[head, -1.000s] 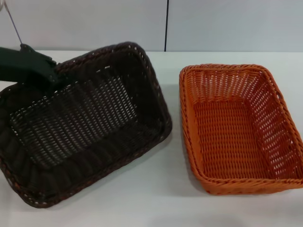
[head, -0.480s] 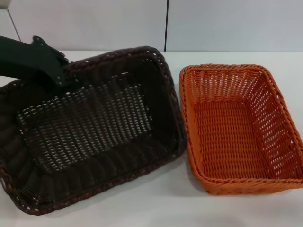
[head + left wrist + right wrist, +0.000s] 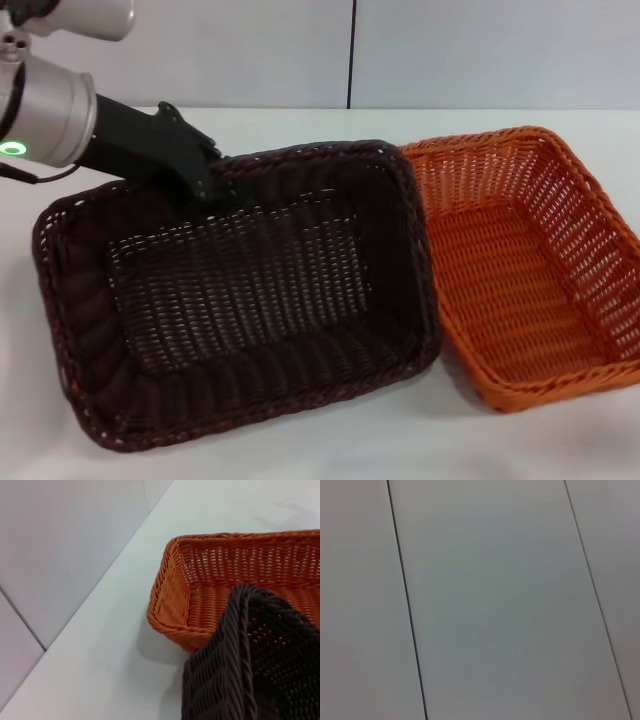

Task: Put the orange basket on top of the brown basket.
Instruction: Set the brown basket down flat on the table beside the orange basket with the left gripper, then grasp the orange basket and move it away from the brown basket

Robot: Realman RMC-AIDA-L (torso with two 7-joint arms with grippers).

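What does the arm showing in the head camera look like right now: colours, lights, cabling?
Only the left arm shows: a rounded silver-grey cylindrical link with a lit green ring indicator, then a matte black angular wrist and left gripper. A thin dark cable runs under the silver part. The right arm shows in no view.

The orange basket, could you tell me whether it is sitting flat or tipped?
Flat: the brown basket has pushed against the orange basket's left side, turning it.

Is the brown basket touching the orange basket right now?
Touching. The left wrist view shows the brown basket with its corner against the orange basket rim, no gap visible between them.
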